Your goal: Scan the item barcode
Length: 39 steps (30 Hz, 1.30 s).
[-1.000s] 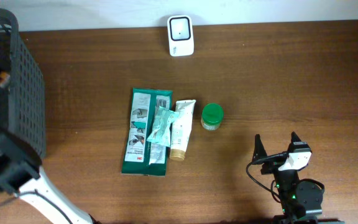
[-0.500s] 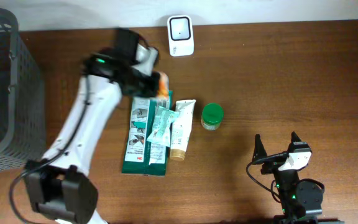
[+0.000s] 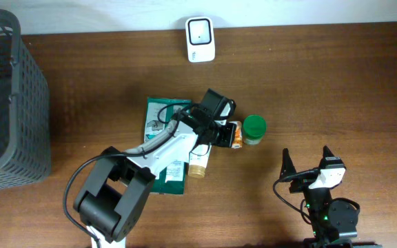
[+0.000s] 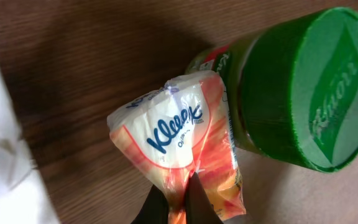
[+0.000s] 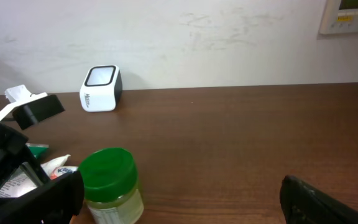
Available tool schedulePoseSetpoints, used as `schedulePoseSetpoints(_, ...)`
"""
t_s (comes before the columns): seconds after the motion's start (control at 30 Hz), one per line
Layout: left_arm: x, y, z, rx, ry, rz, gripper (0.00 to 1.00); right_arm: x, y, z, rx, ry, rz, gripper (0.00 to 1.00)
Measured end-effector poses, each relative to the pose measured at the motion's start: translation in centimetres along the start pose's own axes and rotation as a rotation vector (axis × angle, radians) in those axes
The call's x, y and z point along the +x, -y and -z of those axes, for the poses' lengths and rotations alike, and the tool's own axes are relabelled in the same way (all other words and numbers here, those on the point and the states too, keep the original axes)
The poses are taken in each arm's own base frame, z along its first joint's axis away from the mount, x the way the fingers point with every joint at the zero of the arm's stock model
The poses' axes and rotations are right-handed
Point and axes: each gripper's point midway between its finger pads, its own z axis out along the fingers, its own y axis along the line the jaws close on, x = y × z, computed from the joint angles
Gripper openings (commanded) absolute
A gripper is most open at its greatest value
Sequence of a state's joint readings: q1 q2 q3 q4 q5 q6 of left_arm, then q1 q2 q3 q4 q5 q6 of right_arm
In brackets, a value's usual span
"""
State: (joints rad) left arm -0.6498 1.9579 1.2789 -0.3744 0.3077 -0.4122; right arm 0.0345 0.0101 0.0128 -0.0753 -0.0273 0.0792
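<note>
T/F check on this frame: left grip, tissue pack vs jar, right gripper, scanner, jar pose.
1. The left gripper is shut on the Kleenex pack. True.
2. The Kleenex pack is far from the green-lidded jar. False: it is right beside the jar, apparently touching.
3. The right gripper holds the jar. False: it is open, empty and apart from it.
4. The white scanner has nothing held over it. True.
5. The jar lies on its side. False: it stands upright.

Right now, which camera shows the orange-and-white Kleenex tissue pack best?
Left wrist: the orange-and-white Kleenex tissue pack is close up, logo readable, pinched by the left gripper. Overhead shows only a small orange sliver beside the green-lidded jar. Right wrist: mostly hidden behind the right gripper's own finger.
</note>
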Motion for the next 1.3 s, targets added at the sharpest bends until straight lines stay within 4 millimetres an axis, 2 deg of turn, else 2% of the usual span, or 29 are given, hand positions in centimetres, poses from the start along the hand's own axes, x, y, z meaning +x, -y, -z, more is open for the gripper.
schedulePoseSetpoints(0.07,0.1,0.1,0.0,0.001,-0.003,0.004,0.34,0.0,0.0,0.0,0.0,0.0,0.0,0.98)
schedulePoseSetpoints(0.13,0.1,0.1,0.0,0.0,-0.004,0.007,0.57,0.0,0.0,0.0,0.0,0.0,0.0,0.98)
schedulePoseSetpoints(0.2,0.3,-0.5,0.1,-0.009,-0.017,0.028,0.61,0.0,0.0,0.0,0.0,0.0,0.0,0.98)
schedulePoseSetpoints(0.23,0.2,-2.5,0.7,-0.036,-0.03,0.076,0.62,0.0,0.0,0.0,0.0,0.0,0.0,0.98)
schedulePoseSetpoints(0.27,-0.2,-3.7,1.4,-0.041,-0.034,0.11,0.69,0.0,0.0,0.0,0.0,0.0,0.0,0.98)
schedulePoseSetpoints(0.33,-1.7,-5.2,4.6,-0.042,-0.005,0.084,0.74,0.0,0.0,0.0,0.0,0.0,0.0,0.98)
schedulePoseSetpoints(0.37,-3.1,-5.0,7.0,-0.037,0.037,0.035,0.76,0.0,0.0,0.0,0.0,0.0,0.0,0.98)
schedulePoseSetpoints(0.47,-7.8,-2.3,16.2,-0.022,0.191,-0.106,0.8,0.0,0.0,0.0,0.0,0.0,0.0,0.98)
schedulePoseSetpoints(0.5,-8.8,-2.2,18.7,-0.029,0.227,-0.125,0.82,0.0,0.0,0.0,0.0,0.0,0.0,0.98)
schedulePoseSetpoints(0.53,-10.5,-3.4,23.4,-0.066,0.298,-0.153,0.88,0.0,0.0,0.0,0.0,0.0,0.0,0.98)
schedulePoseSetpoints(0.57,-11.0,-4.8,25.6,-0.099,0.322,-0.155,0.88,0.0,0.0,0.0,0.0,0.0,0.0,0.98)
schedulePoseSetpoints(0.67,-10.7,-10.8,29.2,-0.191,0.337,-0.089,0.88,0.0,0.0,0.0,0.0,0.0,0.0,0.98)
schedulePoseSetpoints(0.73,-10.4,-15.3,31.6,-0.259,0.369,-0.028,0.94,0.0,0.0,0.0,0.0,0.0,0.0,0.98)
schedulePoseSetpoints(0.77,-10.2,-16.5,32.3,-0.281,0.377,-0.02,0.98,0.0,0.0,0.0,0.0,0.0,0.0,0.98)
schedulePoseSetpoints(0.8,-10.2,-16.6,32.4,-0.284,0.376,-0.027,0.99,0.0,0.0,0.0,0.0,0.0,0.0,0.98)
schedulePoseSetpoints(1.3,-10.1,-16.9,32.5,-0.306,0.373,-0.033,0.99,0.0,0.0,0.0,0.0,0.0,0.0,0.98)
